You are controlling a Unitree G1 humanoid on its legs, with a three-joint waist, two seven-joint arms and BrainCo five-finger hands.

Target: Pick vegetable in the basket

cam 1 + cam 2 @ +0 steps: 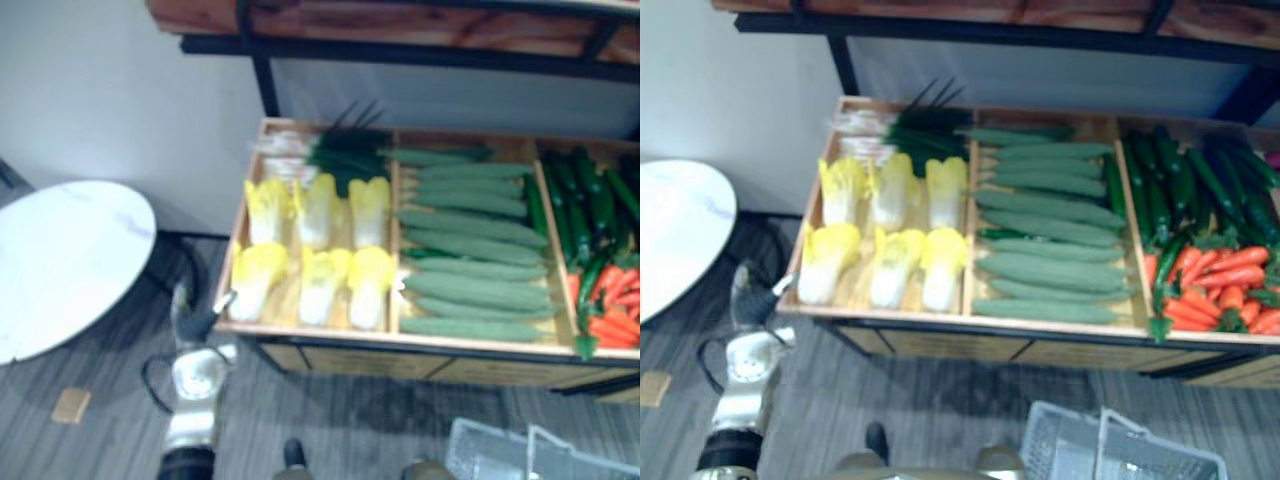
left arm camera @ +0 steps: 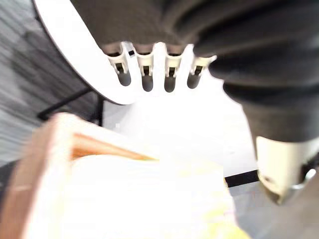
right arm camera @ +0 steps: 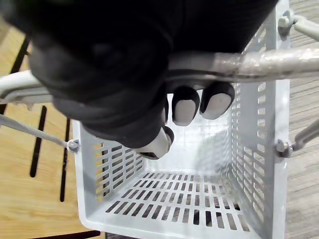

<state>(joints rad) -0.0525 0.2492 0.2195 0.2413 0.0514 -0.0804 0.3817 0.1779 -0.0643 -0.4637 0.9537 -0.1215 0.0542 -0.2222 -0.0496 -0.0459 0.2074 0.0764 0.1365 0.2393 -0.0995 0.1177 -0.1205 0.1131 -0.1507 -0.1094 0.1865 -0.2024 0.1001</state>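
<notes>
Trouble, as we judge it, begins at the front left corner of the wooden tray [image 1: 320, 335], where our left hand [image 1: 203, 322] hovers just beside the rim. If we reach in low, the fingers could knock the wood rather than clear it. The cabbages [image 1: 320, 275] lie in two rows in the tray's left compartment, packed so that they touch one another. Taking the nearest cabbage [image 1: 255, 278] could drag or roll its neighbour. It looks broad and smooth, so a shallow grasp may let it slip. The basket [image 3: 259, 164] hangs low on our right, well apart from the cabbages. That means a carry across the tray's front, and a loosely held cabbage could fall short of it. The basket may also swing on its handle [image 3: 264, 62].

Left-hand fingers [image 2: 144, 74] are straight and side by side in a row, holding nothing, with a pale cabbage and the tray's corner below them. Our right hand [image 3: 114, 84] has its fingers [image 3: 217, 103] curled round the handle, carrying the basket, which is empty. Long green gourds [image 1: 470, 260] and carrots [image 1: 1220, 290] fill the compartments further right.
</notes>
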